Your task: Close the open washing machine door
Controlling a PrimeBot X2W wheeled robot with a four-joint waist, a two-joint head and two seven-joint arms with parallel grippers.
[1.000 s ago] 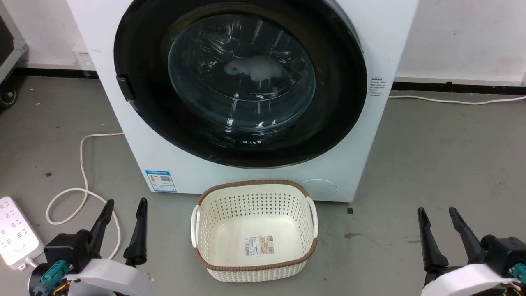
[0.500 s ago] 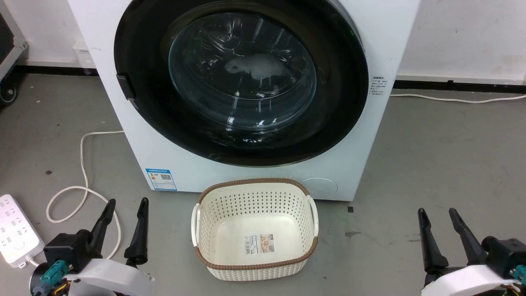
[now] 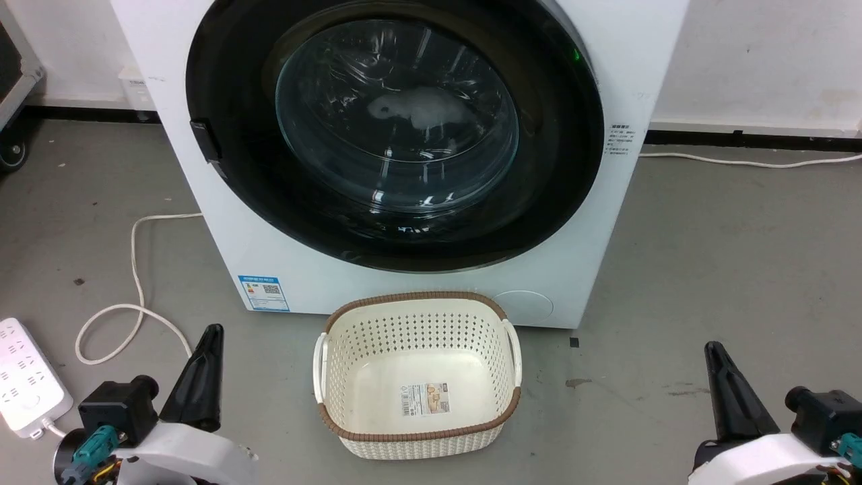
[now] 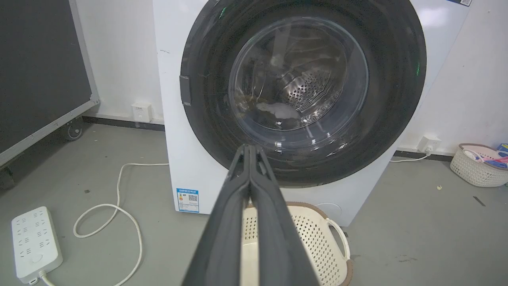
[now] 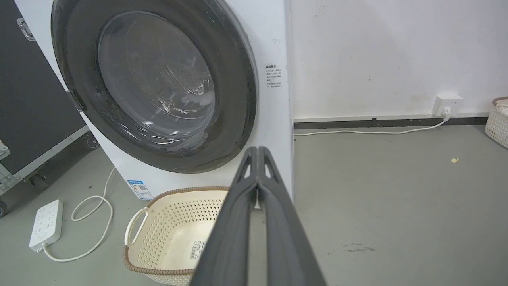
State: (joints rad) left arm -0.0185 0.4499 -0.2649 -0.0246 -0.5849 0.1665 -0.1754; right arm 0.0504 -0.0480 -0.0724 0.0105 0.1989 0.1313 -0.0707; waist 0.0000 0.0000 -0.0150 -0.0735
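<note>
The white washing machine (image 3: 222, 222) (image 4: 174, 167) (image 5: 274, 119) stands ahead of me. Its round door (image 3: 229, 121) (image 4: 206, 59) (image 5: 234, 91), with a glossy black rim and a bulging glass window, lies flat against the machine's front. A pale item shows through the glass inside the drum. My left gripper (image 3: 214, 331) (image 4: 250, 147) rests low at the left, fingers pressed together, holding nothing. My right gripper (image 3: 714, 349) (image 5: 258, 149) sits low at the right, also shut and empty. Both are well short of the machine.
A cream perforated basket (image 3: 417, 431) with a brown rim sits on the floor right before the washer. A white power strip (image 3: 27, 384) and its looping cable (image 3: 135, 296) lie at the left. Another small basket (image 4: 476, 169) stands by the right wall. Grey floor lies open at the right.
Both grippers have gone from open to shut, their fingers now pressed together. The door and basket have stayed put.
</note>
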